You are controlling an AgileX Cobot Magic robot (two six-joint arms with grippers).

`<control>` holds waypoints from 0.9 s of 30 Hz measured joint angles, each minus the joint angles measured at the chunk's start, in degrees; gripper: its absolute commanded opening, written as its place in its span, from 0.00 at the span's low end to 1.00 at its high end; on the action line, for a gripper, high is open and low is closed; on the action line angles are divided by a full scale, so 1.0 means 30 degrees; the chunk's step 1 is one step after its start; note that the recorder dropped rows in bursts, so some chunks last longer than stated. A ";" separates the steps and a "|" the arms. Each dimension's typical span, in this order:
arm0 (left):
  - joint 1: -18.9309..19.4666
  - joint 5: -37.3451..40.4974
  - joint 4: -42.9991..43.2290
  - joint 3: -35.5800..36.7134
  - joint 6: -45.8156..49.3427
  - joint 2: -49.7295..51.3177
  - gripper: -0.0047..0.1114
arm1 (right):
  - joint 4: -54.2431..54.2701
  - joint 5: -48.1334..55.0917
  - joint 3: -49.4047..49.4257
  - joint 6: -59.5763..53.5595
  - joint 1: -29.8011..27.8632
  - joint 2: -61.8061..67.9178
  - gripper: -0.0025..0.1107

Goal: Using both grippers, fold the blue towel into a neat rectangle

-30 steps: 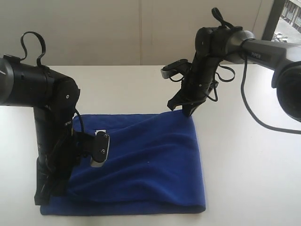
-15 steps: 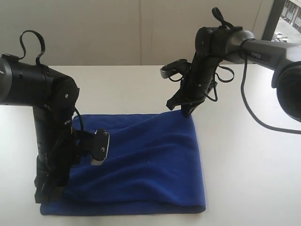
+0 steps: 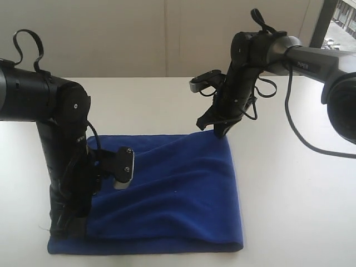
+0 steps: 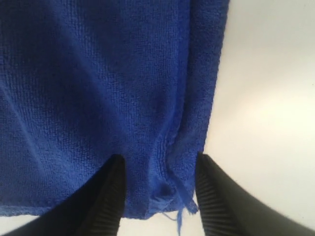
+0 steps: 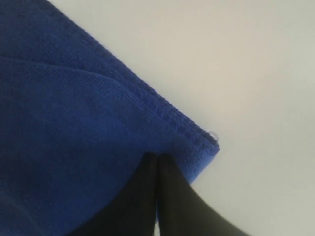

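Note:
The blue towel (image 3: pixel 178 194) lies folded in a rough rectangle on the white table (image 3: pixel 295 200), with creases running from its far right corner toward the left. My left gripper (image 3: pixel 67 229) stands over the near left corner. Its jaws are open, straddling the frayed corner (image 4: pixel 177 194) without pinching it. My right gripper (image 3: pixel 219 130) is at the far right corner with its jaws shut. The fingertips (image 5: pixel 152 164) press together on the cloth just inside the stitched edge (image 5: pixel 162 110).
The table's far edge (image 3: pixel 139 78) meets a pale wall behind. Bare tabletop (image 3: pixel 139 105) lies beyond the towel and to its right. A black cable (image 3: pixel 303 139) loops down from the right arm over the table.
My left jaws have opened and let go of the near left corner, and the left arm has shifted slightly. The right arm and the towel's far corner have not moved.

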 measured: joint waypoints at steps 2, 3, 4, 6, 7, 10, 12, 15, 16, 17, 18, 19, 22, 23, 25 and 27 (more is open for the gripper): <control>0.0000 0.0000 -0.0036 0.0000 0.0042 0.0120 0.47 | 0.0000 0.0000 0.0000 0.0000 0.0000 0.0000 0.02; 0.0000 0.0000 -0.0036 0.0000 0.0075 0.0224 0.47 | 0.0037 0.0000 0.0000 0.0000 0.0000 0.0000 0.02; 0.0000 0.0049 -0.0036 0.0000 0.0075 0.0302 0.47 | 0.0077 0.0000 0.0000 0.0000 0.0000 0.0000 0.02; 0.0000 0.0172 0.0101 0.0000 0.0075 0.0411 0.47 | 0.0159 0.0000 0.0000 -0.0042 0.0000 0.0000 0.02; 0.0000 0.0270 0.0101 0.0000 0.0075 0.0422 0.47 | 0.0159 0.0000 0.0000 -0.0042 0.0000 0.0000 0.02; 0.0000 0.0555 0.0214 0.0268 0.0075 0.0422 0.46 | 0.0291 0.0000 0.0000 -0.0042 0.0000 0.0000 0.02; 0.0000 0.0660 0.0350 0.0565 0.0116 0.0422 0.45 | 0.0327 0.0000 0.0000 -0.0081 0.0000 0.0000 0.02; 0.0000 0.0697 0.0431 0.1000 0.0116 0.0422 0.39 | 0.0409 0.0000 0.0000 -0.0081 0.0000 0.0000 0.02; 0.0000 0.0697 0.0431 0.1050 0.0116 0.0422 0.36 | 0.0449 0.0000 0.0000 -0.0081 0.0000 0.0000 0.02; 0.0000 0.0726 0.0460 0.1085 0.0079 0.0422 0.33 | 0.0449 0.0000 0.0000 -0.0081 0.0000 0.0000 0.02; 0.0000 0.0726 0.0460 0.1094 0.0079 0.0422 0.31 | 0.0449 0.0000 0.0000 -0.0081 0.0000 0.0000 0.02; 0.0000 0.0726 0.0460 0.1094 0.0045 0.0422 0.29 | 0.0449 0.0000 0.0000 -0.0081 0.0000 0.0000 0.02; 0.0000 0.0651 0.0710 0.1094 0.0014 0.0422 0.29 | 0.0449 0.0000 0.0000 -0.0081 0.0000 0.0000 0.02; 0.0000 0.0578 0.0855 0.1094 0.0014 0.0422 0.29 | 0.0449 0.0000 0.0000 -0.0118 0.0000 0.0000 0.02; 0.0000 0.0434 0.1091 0.1094 -0.0059 0.0422 0.29 | 0.0488 0.0000 0.0000 -0.0118 0.0000 0.0000 0.02; 0.0000 0.0399 0.1330 0.1094 -0.0150 0.0422 0.27 | 0.0524 0.0000 0.0000 -0.0118 0.0000 0.0000 0.02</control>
